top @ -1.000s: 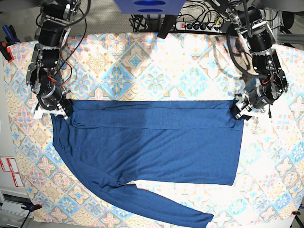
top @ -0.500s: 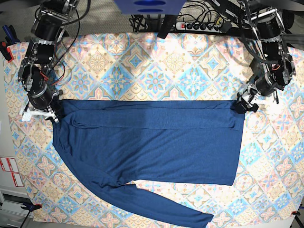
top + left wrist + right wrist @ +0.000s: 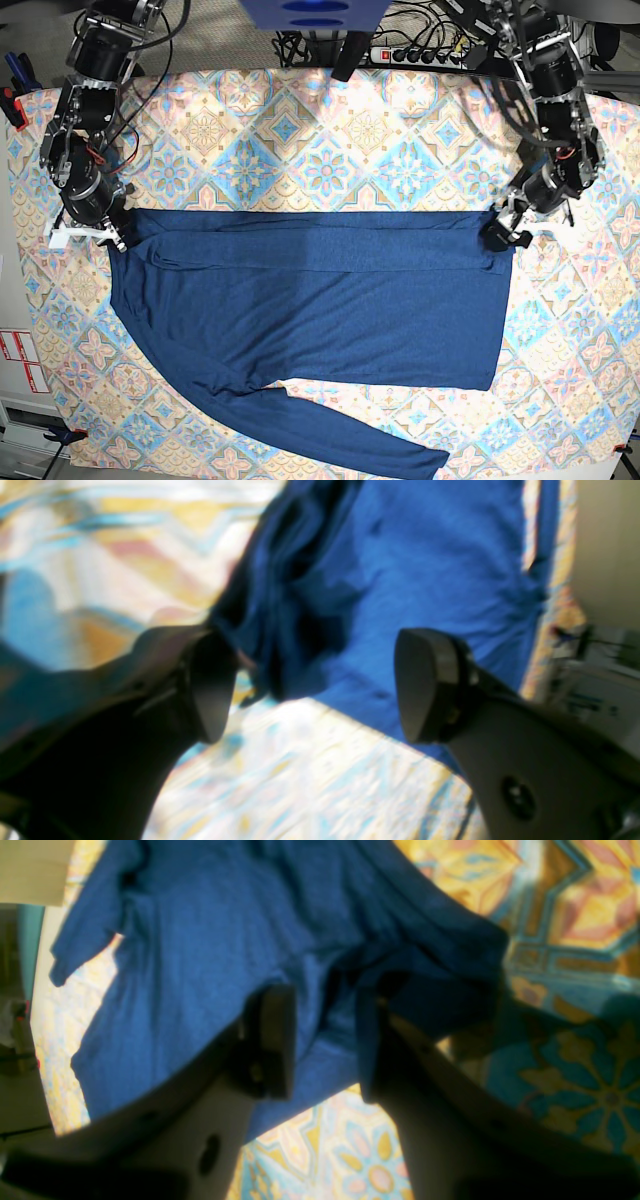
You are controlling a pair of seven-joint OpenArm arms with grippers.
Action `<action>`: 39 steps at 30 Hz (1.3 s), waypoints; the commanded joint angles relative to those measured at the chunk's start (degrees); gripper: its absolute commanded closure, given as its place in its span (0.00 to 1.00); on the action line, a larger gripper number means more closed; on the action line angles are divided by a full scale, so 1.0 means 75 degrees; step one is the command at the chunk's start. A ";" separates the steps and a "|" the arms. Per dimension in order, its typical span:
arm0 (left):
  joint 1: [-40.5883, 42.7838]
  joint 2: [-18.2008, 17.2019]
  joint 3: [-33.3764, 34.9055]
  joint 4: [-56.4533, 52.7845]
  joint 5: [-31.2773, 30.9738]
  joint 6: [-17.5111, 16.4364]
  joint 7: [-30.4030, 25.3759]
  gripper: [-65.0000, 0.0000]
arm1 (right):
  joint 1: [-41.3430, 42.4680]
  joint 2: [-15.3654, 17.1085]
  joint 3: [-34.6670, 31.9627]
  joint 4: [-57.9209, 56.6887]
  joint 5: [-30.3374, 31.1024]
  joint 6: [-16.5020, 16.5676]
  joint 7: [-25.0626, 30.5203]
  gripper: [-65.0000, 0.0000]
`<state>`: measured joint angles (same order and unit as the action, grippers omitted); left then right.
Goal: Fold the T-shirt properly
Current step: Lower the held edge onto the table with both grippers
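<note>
The dark navy T-shirt (image 3: 320, 300) lies flat on the patterned tablecloth (image 3: 320, 150). Its top edge is folded down in a strip, and one long sleeve (image 3: 330, 430) trails toward the front. My left gripper (image 3: 503, 233) sits at the shirt's upper right corner. In the left wrist view it (image 3: 315, 690) is wide open, with the bunched shirt corner (image 3: 400, 580) beyond the fingertips. My right gripper (image 3: 85, 238) is at the shirt's upper left corner. In the right wrist view it (image 3: 325, 1045) has its jaws partly apart, with the shirt (image 3: 210, 940) lying just beyond and over one fingertip.
Cables and dark devices lie off the table's left edge. Red-and-white labels (image 3: 20, 360) are off the table's left edge. The tablecloth does not reach the table's edges on all sides.
My right gripper has barely moved, still at the shirt's corner. My left gripper has shifted slightly down and in at the right corner. The shirt has stayed flat.
</note>
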<state>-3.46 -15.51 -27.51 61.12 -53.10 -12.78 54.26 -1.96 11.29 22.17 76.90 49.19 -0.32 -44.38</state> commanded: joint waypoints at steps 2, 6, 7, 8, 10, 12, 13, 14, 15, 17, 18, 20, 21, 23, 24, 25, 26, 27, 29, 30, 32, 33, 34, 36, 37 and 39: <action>-0.0318 0.0104 -0.0007 -0.0173 0.0264 -0.0014 0.0062 0.27 | 0.0114 0.0118 0.0027 0.0137 0.0082 0.0083 0.0098 0.70; -0.0658 0.0245 -0.0007 -0.0513 0.0674 -0.0026 0.0062 0.27 | 0.0103 0.0118 0.0027 0.0137 0.0082 0.0083 0.0098 0.70; -0.0716 0.0315 -0.0007 -0.0537 0.0709 -0.0026 0.0062 0.27 | 0.0044 0.0118 0.0027 0.0137 0.0082 0.0083 0.0098 0.70; -0.0751 0.0362 -0.0007 -0.0525 0.0721 -0.0037 0.0062 0.27 | -0.0003 0.0118 0.0027 0.0137 0.0082 0.0083 0.0098 0.70; -0.0798 0.0386 -0.0007 -0.0525 0.0709 -0.0049 0.0074 0.30 | -0.0038 0.0118 0.0027 0.0149 0.0082 0.0083 0.0098 0.70; -0.0810 0.0386 -0.0007 -0.0513 0.0709 -0.0061 0.0074 0.42 | -0.0085 0.0118 0.0027 0.0149 0.0082 0.0083 0.0098 0.70; -0.0810 0.0386 -0.0019 -0.0513 0.0709 -0.0072 0.0074 0.52 | -0.0214 0.0118 0.0027 0.0149 0.0082 0.0083 0.0098 0.70; -0.0810 0.0386 -0.0019 -0.0513 0.0709 -0.0072 0.0074 0.63 | -0.0284 0.0118 0.0027 0.0149 0.0082 0.0083 0.0098 0.70; -0.0810 0.0386 -0.0042 -0.0513 0.0709 -0.0061 0.0074 0.75 | -0.0331 0.0118 0.0027 0.0149 0.0082 0.0083 0.0098 0.70; -0.0810 0.0374 -0.0066 -0.0513 0.0709 -0.0061 0.0062 0.97 | -0.0366 0.0118 0.0038 0.0149 0.0082 0.0083 0.0098 0.66; -0.0798 0.0374 -0.0066 -0.0513 0.0709 -0.0061 0.0062 1.00 | -0.0366 0.0118 0.0050 0.0137 0.0082 0.0083 0.0098 0.63; -0.0775 0.0362 -0.0066 -0.0513 0.0709 -0.0061 0.0062 1.00 | -0.0366 0.0118 0.0249 0.0091 0.0082 0.0083 0.0098 0.59; -0.0763 0.0362 -0.0066 -0.0513 0.0709 -0.0061 0.0062 1.00 | -0.0366 0.0107 0.0355 0.0067 0.0093 0.0083 0.0098 0.57; -0.0763 0.0362 -0.0066 -0.0513 0.0709 -0.0061 0.0062 1.00 | -0.0331 0.0107 0.0413 0.0032 0.0093 0.0083 0.0098 0.56; -0.0751 0.0362 -0.0066 -0.0513 0.0709 -0.0061 0.0062 1.00 | -0.0331 0.0107 0.0437 -0.0038 0.0093 0.0083 0.0098 0.56; -0.0751 0.0362 -0.0066 -0.0513 0.0709 -0.0061 0.0062 1.00 | -0.0308 0.0107 0.0437 -0.0132 0.0093 0.0083 0.0098 0.56; -0.0751 0.0362 -0.0066 -0.0501 0.0709 -0.0061 0.0062 1.00 | -0.0296 0.0107 0.0437 -0.0238 0.0093 0.0083 0.0098 0.56; -0.0751 0.0362 -0.0066 -0.0501 0.0709 -0.0061 0.0062 1.00 | -0.0296 0.0107 0.0449 -0.0308 0.0093 0.0083 0.0098 0.56; -0.0751 0.0362 -0.0066 -0.0501 0.0709 -0.0061 0.0062 1.00 | -0.0226 0.0107 0.0449 -0.0449 0.0093 0.0083 0.0098 0.56; -0.0751 0.0362 -0.0066 -0.0501 0.0709 -0.0061 0.0062 1.00 | -0.0144 0.0107 0.0449 -0.0519 0.0093 0.0083 0.0098 0.56; -0.0751 0.0362 -0.0066 -0.0501 0.0709 -0.0061 0.0062 1.00 | -0.0062 0.0107 0.0449 -0.0800 0.0093 0.0083 0.0098 0.56; -0.0751 0.0362 -0.0066 -0.0501 0.0709 -0.0061 0.0062 1.00 | 0.0009 0.0107 0.0449 -0.1000 0.0093 0.0083 0.0098 0.56; -0.0751 0.0362 -0.0066 -0.0501 0.0709 -0.0061 0.0062 1.00 | 0.0103 0.0107 0.0449 -0.1140 0.0093 0.0083 0.0098 0.56; -0.0751 0.0362 -0.0066 -0.0501 0.0709 -0.0061 0.0062 1.00 | 0.0267 0.0107 0.0449 -0.1445 0.0093 0.0083 0.0109 0.56; -0.0751 0.0362 -0.0066 -0.0501 0.0709 -0.0061 0.0062 1.00 | 0.0349 0.0107 0.0449 -0.1586 0.0093 0.0083 0.0133 0.56; -0.0751 0.0362 -0.0066 -0.0501 0.0709 -0.0061 0.0062 1.00 | 0.0571 0.0107 0.0449 -0.1890 0.0093 0.0083 0.0156 0.56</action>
<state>-8.14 -12.21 -27.90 56.45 -46.74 -12.73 55.02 1.54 11.49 25.56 62.39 50.00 0.56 -42.74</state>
